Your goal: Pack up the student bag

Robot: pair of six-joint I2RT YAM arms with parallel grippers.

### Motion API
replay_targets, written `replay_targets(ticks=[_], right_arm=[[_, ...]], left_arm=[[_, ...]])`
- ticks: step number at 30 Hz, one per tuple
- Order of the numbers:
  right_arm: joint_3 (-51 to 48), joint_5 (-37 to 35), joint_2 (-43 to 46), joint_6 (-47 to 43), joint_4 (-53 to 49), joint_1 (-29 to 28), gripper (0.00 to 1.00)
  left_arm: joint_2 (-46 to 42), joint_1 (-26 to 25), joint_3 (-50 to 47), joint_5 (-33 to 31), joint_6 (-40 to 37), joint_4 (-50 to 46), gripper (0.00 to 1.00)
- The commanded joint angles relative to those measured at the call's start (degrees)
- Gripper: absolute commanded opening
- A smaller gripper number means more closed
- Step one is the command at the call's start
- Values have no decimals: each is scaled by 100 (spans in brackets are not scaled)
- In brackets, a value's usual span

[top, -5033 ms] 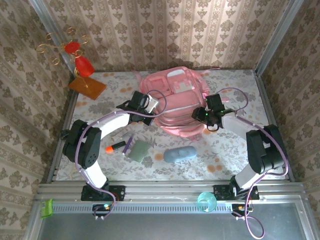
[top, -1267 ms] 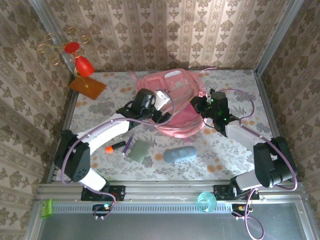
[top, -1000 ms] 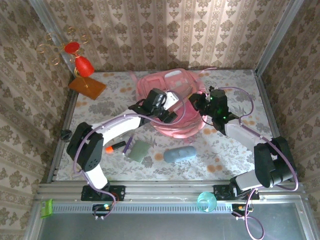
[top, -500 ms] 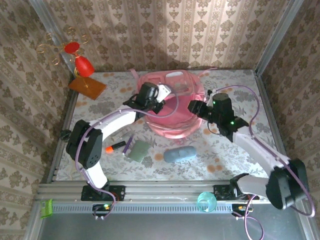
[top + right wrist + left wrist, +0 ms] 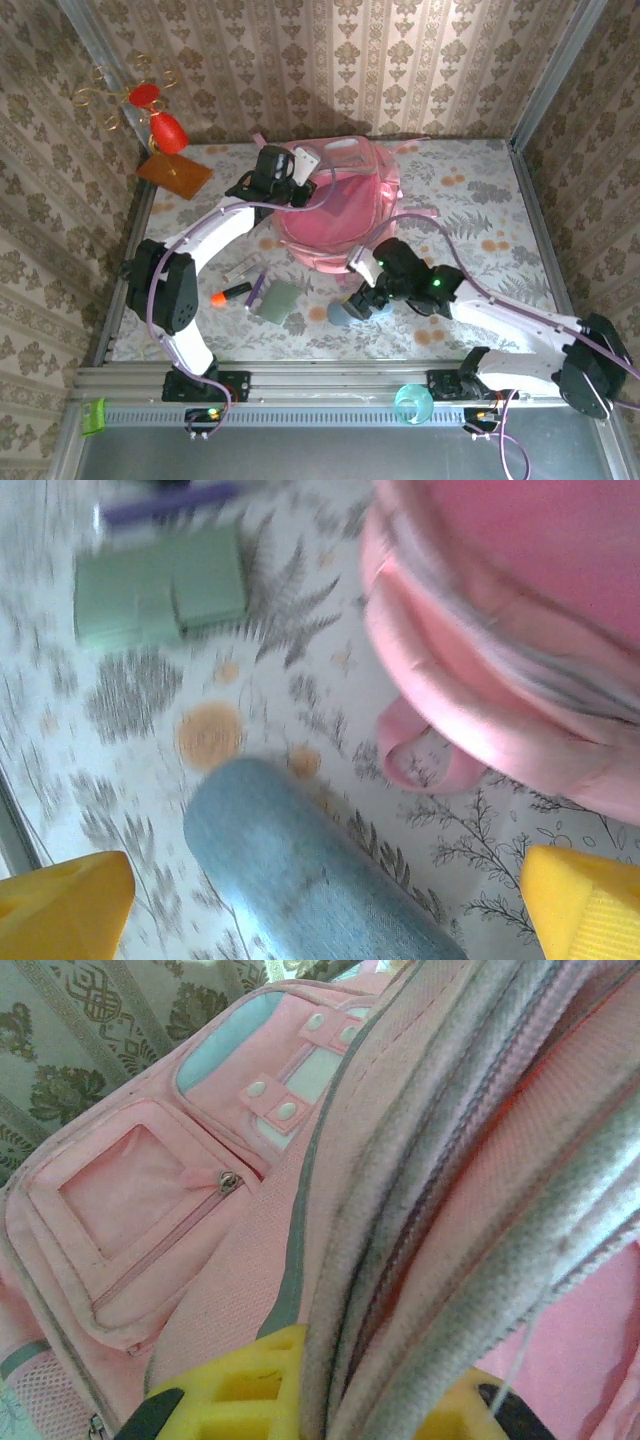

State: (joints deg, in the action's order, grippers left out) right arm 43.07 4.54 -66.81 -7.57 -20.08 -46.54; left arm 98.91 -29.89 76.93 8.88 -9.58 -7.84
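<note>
Two arms over the floral table (image 5: 470, 215): my left gripper (image 5: 340, 1400) is clamped on the grey-edged zippered rim of the student bag (image 5: 335, 205), which lies toward 12 o'clock on the table. My right gripper (image 5: 322, 898) hangs with jaws spread wide, holding nothing, just above a blue denim pouch (image 5: 345, 312) at 6 o'clock from the bag.

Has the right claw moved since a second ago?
Yes. The right claw left the student bag and swung toward the table's near edge; it now hangs open over the blue case, which stayed put.
</note>
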Motion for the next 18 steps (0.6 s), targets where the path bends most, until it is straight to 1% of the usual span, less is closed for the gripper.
replay_targets(ticks=[1, 4, 7, 11, 14, 15, 18], right_arm=[[175, -187, -327, -1589, -679, -260, 100], [213, -385, -657, -2018, -860, -364, 100], [319, -525, -1084, -2260, -950, -397, 100], [395, -754, -1742, -2470, -710, -394, 100], [394, -595, -2065, -2581, -367, -373, 100], [423, -536, -2170, -2582, -301, -375, 99], [482, -454, -2459, -2619, -192, -395, 89]], left_arm=[[-144, 51, 314, 322, 272, 241, 0], [-133, 70, 332, 351, 216, 162, 0], [-134, 71, 341, 381, 197, 122, 0], [-118, 71, 336, 412, 171, 109, 0], [-96, 63, 368, 471, 141, 63, 0], [-100, 62, 370, 481, 144, 54, 0], [-83, 62, 435, 491, 167, 4, 0]])
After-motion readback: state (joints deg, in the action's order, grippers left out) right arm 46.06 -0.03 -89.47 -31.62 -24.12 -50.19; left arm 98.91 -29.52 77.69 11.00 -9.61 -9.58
